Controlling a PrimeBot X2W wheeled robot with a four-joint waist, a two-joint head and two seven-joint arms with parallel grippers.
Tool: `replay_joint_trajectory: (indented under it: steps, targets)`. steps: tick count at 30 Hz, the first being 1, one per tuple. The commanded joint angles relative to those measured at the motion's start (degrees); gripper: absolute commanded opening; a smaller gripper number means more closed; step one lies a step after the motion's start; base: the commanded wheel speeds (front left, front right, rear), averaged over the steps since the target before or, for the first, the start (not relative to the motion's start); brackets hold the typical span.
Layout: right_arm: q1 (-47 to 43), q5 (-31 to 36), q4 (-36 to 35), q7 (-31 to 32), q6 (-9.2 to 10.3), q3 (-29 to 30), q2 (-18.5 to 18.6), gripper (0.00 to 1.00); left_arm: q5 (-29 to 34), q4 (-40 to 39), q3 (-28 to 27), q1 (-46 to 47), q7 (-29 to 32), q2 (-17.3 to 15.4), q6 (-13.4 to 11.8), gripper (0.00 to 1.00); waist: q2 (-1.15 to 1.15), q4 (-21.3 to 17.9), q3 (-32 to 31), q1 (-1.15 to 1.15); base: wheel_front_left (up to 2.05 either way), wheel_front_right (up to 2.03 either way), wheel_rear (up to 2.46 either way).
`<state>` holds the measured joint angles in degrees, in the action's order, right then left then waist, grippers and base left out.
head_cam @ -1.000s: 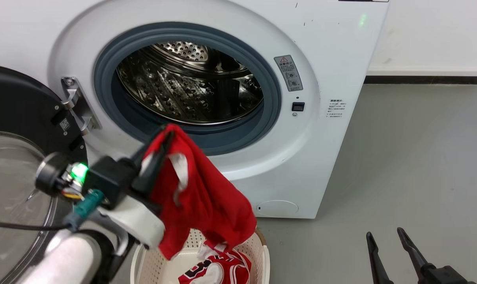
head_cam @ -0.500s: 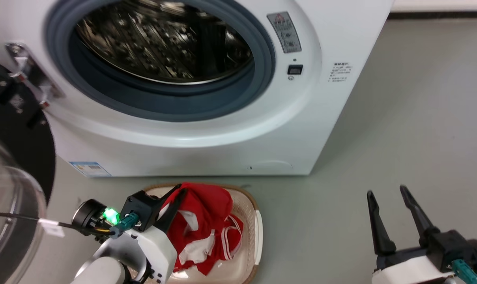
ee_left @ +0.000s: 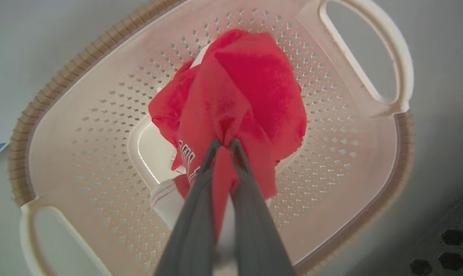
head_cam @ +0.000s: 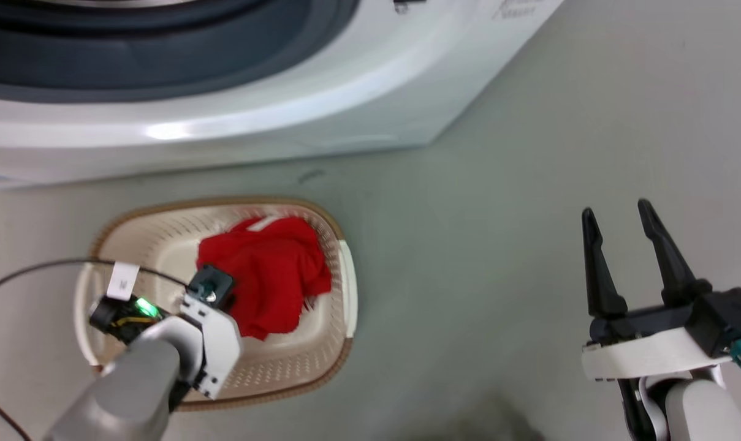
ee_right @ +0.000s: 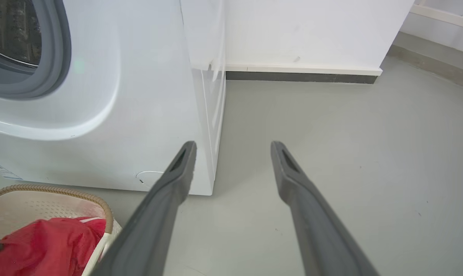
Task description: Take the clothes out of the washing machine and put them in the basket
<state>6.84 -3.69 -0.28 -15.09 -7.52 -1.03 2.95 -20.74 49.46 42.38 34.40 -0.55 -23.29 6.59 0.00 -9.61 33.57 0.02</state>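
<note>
Clothes [ee_left: 235, 88]: red, bunched inside basket [ee_left: 101, 126] | left end effector [ee_left: 225, 142]: clamped on clothes | right end effector [head_cam: 615, 208]: spread apart, empty | lettered piece [ee_left: 185, 153] apparently underneath

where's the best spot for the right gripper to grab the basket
Probably the white end handle of the basket facing the right gripper, approached from above: its cutout slot leaves a thin bar one finger can slip under. The walls elsewhere are wide and sloped.

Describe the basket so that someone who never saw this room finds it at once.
Start at the large white washing machine. On the grey floor before its front stands the basket, small, cream, perforated. Its brown woven-look rim and the red clothes inside set it apart.
</note>
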Motion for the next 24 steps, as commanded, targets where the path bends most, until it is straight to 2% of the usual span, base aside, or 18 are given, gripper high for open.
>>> replay_joint_trajectory:
  steps: [1, 8, 16, 18, 24]
  targets:
    - [1.21, -0.30, -0.44, -0.12, 0.06, -0.18, -0.13, 1.00, 0.68, 1.07, 0.36, 1.82, 0.18, -0.09, 0.10, 0.00, 0.00, -3.29, 5.36, -0.02, 0.00, 0.00, 0.00]
    - [4.02, -2.15, -1.22, -0.12, 0.06, -0.53, -0.13, 1.00, 3.58, 15.14, 4.28, 9.96, 1.41, 1.37, 0.59, 0.00, 0.00, -5.96, 11.84, -0.02, 0.00, 0.00, 0.00]
    - [5.36, -3.16, -1.54, -0.12, 0.06, -0.06, -0.13, 1.00, 3.18, 22.24, 4.90, 12.92, 2.98, 3.16, 0.45, 0.00, 0.00, -6.90, 14.59, -0.02, 0.00, 0.00, 0.00]
    - [5.60, -3.26, -1.44, -0.12, 0.06, -0.28, -0.13, 1.00, 2.63, 22.57, 4.61, 13.14, 1.94, 3.39, 0.48, 1.00, 0.00, -6.80, 14.47, -0.02, 0.00, 0.00, 0.00]
    - [5.51, -2.69, -0.84, -0.12, 0.06, -0.20, -0.11, 1.00, 1.41, 23.39, 4.36, 11.27, -1.63, 4.94, 0.33, 1.00, 0.00, -5.25, 10.72, -0.02, 0.00, 0.00, 0.00]
